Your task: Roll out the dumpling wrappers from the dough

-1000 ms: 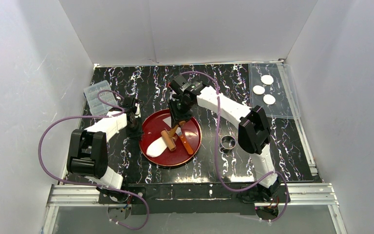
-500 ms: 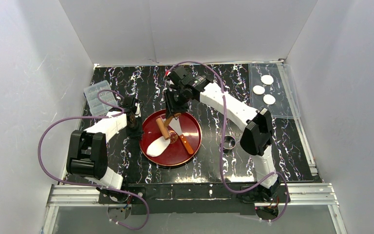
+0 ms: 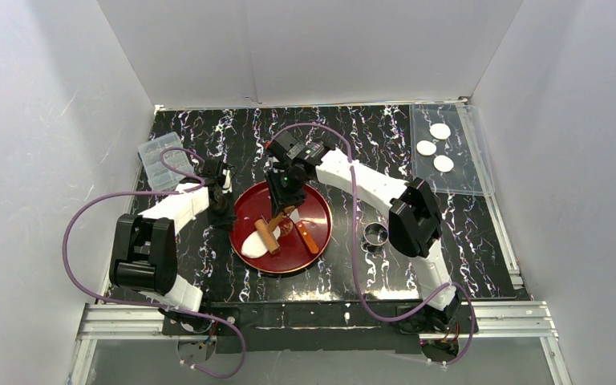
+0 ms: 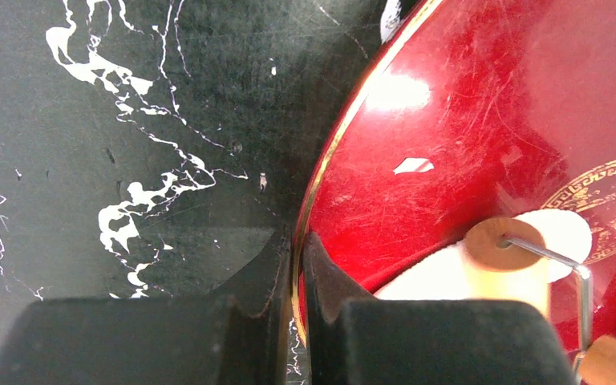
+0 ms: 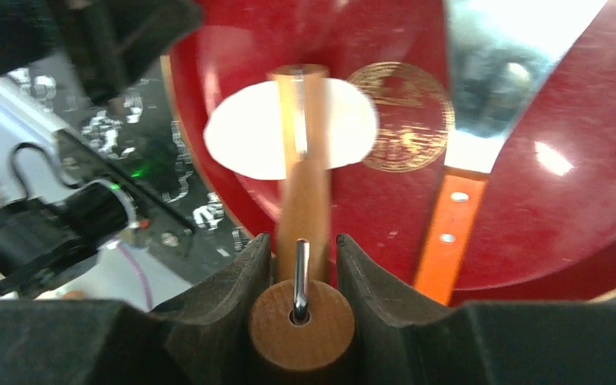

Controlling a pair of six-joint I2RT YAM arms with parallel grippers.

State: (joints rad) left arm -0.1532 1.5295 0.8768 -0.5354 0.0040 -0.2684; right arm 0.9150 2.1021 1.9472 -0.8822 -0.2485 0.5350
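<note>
The dough [image 3: 250, 245] is a flattened white oblong at the near left of the red plate [image 3: 317, 210]. A wooden roller [image 3: 267, 237] lies across it. My right gripper [image 3: 282, 210] is shut on the roller's handle [image 5: 301, 321]. In the right wrist view the roller [image 5: 301, 112] crosses the middle of the dough [image 5: 237, 136]. My left gripper [image 3: 224, 216] is shut on the plate's left rim [image 4: 321, 200], and the dough [image 4: 437, 277] lies just inside it. Three round wrappers [image 3: 426, 147] lie at the far right.
An orange-handled scraper [image 3: 305, 237] lies on the plate to the right of the roller, and it also shows in the right wrist view [image 5: 445, 233]. A small metal ring [image 3: 376, 235] stands right of the plate. A clear plastic box [image 3: 163, 160] sits far left. The wrappers rest on a clear sheet [image 3: 465, 180].
My right gripper has shifted left with the roller. The roller went to the far side of the dough and came back over it toward the near left. The left gripper has not moved.
</note>
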